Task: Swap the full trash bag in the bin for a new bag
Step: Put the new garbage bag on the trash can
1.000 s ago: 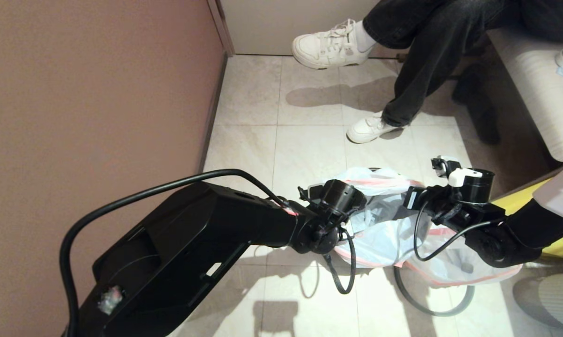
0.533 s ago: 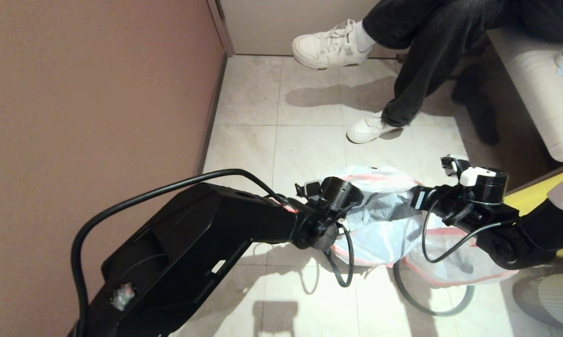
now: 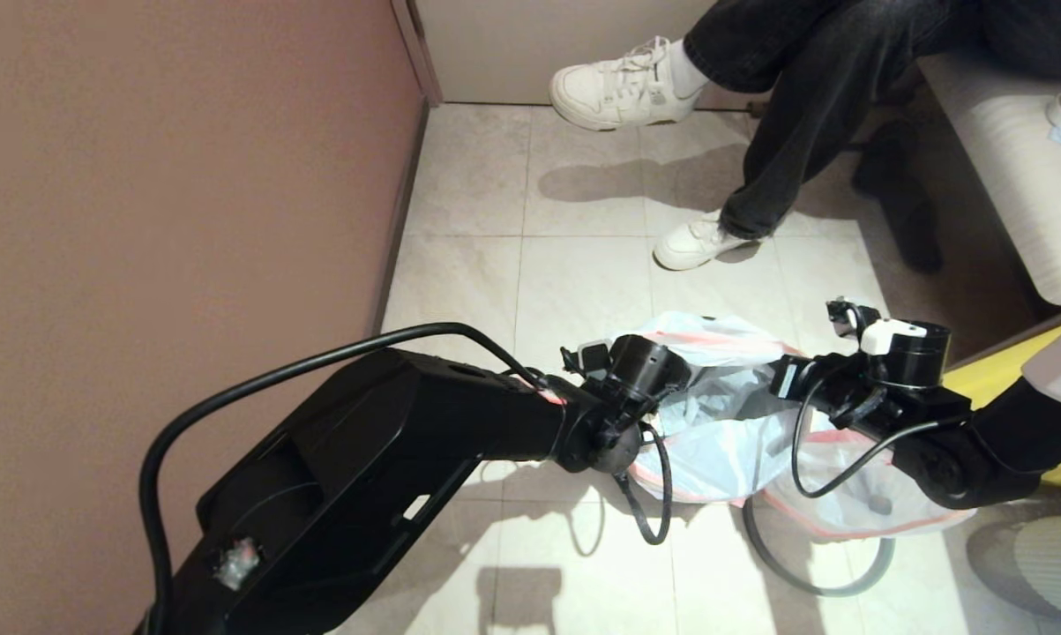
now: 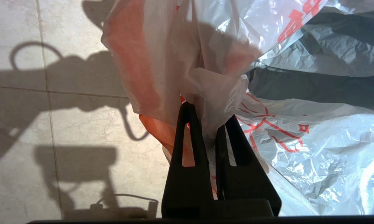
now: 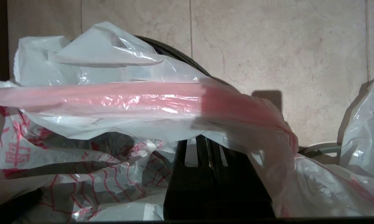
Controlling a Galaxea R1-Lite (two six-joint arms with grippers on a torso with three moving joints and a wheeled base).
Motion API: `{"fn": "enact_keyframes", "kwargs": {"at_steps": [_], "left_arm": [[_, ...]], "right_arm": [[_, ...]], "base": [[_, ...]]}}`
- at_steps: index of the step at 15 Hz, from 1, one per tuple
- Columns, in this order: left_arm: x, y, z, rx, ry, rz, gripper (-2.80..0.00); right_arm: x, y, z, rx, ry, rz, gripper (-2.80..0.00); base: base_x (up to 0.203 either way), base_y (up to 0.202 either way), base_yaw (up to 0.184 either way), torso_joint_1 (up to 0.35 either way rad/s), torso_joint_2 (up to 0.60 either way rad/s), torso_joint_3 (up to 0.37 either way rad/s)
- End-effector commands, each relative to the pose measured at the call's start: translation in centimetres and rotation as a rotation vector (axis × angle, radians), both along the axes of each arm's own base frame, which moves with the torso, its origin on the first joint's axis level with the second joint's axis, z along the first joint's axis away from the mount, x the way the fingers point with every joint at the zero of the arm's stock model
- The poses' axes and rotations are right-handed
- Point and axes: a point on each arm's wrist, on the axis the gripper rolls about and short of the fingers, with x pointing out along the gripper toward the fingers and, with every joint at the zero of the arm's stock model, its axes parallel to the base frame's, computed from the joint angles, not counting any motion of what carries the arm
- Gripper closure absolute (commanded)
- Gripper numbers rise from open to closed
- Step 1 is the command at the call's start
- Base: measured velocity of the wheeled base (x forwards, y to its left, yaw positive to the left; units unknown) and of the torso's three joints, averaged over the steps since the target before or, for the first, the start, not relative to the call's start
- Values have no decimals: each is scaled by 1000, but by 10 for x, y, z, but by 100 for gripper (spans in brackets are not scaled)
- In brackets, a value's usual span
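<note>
Left gripper (image 4: 209,124): jaws pinched together on a bunched fold of the new bag (image 4: 314,146); film bulges out past the fingertips (image 4: 187,109). In the head view the gripper sits at the bag's left edge.
Right gripper (image 5: 202,143): jaws pressed together on the pink-red edge band of the same bag; the band drapes across the fingertips and hides them. In the head view the gripper sits at the bag's right edge.
New bag: thin translucent whitish film with red print, stretched between the two grippers, mouth spread over the bin (image 5: 174,54). No trash shapes show through the film.
Bin: dark round tub directly under the new bag; only an arc of its dark rim shows beyond the film in the right wrist view. In the head view it is almost wholly covered.
Full trash bag (image 3: 883,507): on the floor just right of the bin and nearer the robot, touching the new bag's film, partly under the right arm; pink-red edge along its near side, a small dark grey shape visible inside.
Grey hoop (image 3: 812,578): lies on the floor, curving out from under the full trash bag.
Floor (image 3: 574,291): pale tiles, arm shadows on the near side.
Person's shoes (image 3: 627,84): white, well beyond the bin.
Wall (image 3: 177,194): brown, left of the work area.
</note>
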Motion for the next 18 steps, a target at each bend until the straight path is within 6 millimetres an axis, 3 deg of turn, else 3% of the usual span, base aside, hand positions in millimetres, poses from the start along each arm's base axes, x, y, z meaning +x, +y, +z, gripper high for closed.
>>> {"fn": "enact_keyframes", "kwargs": {"at_steps": [1,7,10,18], "left_arm": [[1,0,-4,4,6,5,0],[-1,0,-4,7,13,1,0],[-8,-3,-1,9,14,-16,0],[-20,-7,-5,10,49,-65,0]], "right_arm": [[0,0,6,17,-21,-8,0],[3,-6,15,40,-45,-40,0],[12,-7,0,31,-21,-78,0],[16,-10,-8,26,8,-91,0]], "base": [[0,0,0,0,0,0],[0,0,0,0,0,0],[0,0,0,0,0,0],[0,0,0,0,0,0]]}}
